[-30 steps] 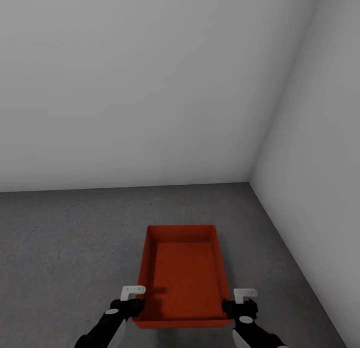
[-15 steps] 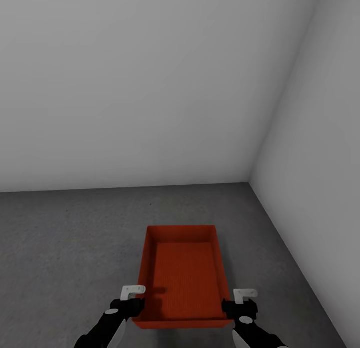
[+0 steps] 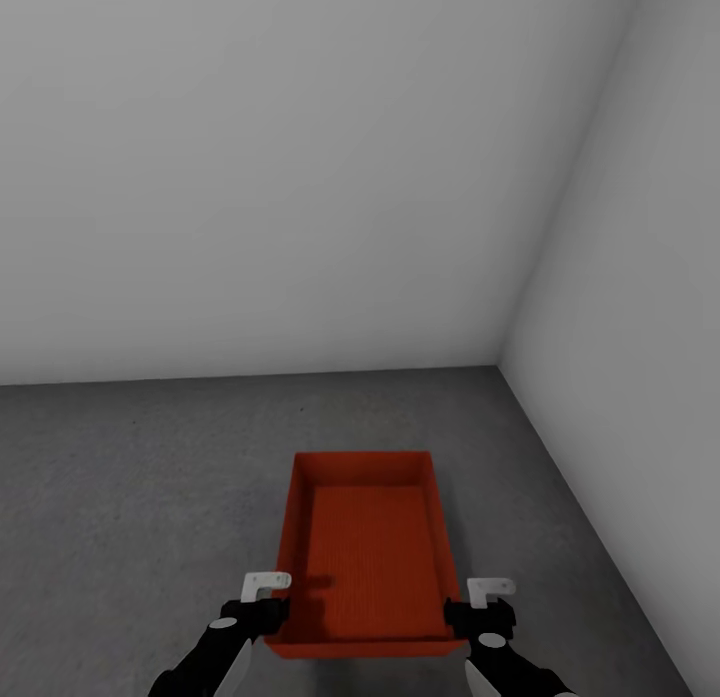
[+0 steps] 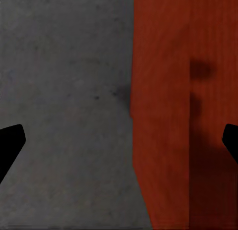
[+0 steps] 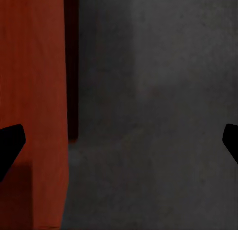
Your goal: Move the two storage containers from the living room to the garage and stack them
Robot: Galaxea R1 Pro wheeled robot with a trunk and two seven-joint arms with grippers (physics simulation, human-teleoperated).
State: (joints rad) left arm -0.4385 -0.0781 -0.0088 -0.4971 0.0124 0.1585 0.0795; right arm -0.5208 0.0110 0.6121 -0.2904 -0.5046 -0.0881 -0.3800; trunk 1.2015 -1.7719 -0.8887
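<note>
- Our left hand (image 3: 266, 599) sits at the near left corner of the storage container (image 3: 365, 547); its fingers are spread wide astride the side wall, gripping nothing.
- The orange-red container lies on top of the other one on the grey garage floor (image 3: 130, 477), near the corner of the white walls (image 3: 300, 177).
- Our right hand (image 3: 480, 602) is equally wide open over the near right corner.
- Both containers seem placed, one stacked on the other; we judge only backing away remains.
</note>
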